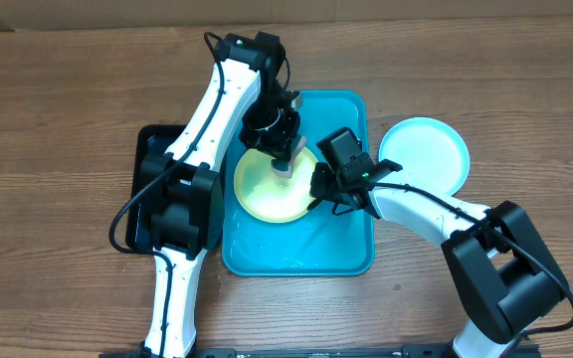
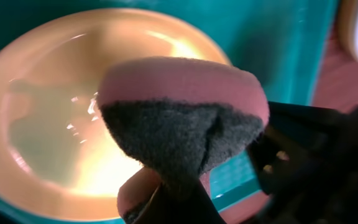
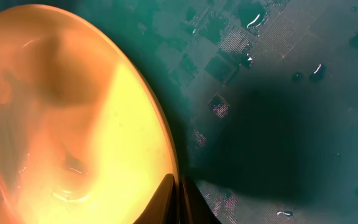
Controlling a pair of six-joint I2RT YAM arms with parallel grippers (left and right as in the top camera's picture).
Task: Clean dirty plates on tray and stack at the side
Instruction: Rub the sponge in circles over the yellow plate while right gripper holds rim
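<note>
My left end effector (image 1: pixel 285 165) is clamped on a pink sponge (image 2: pixel 182 118), its dark scrub face turned toward the yellow plate (image 1: pixel 267 189) below, ready to wipe the wet centre. I cannot tell whether the sponge touches it. The plate sits in the tray (image 1: pixel 351 249). Just right of it, my right end effector (image 1: pixel 318 191) pinches the plate's rim, narrow, I judge to steady it. Further right, a blue plate (image 1: pixel 426 154) rests on the surface (image 1: pixel 68 99).
</note>
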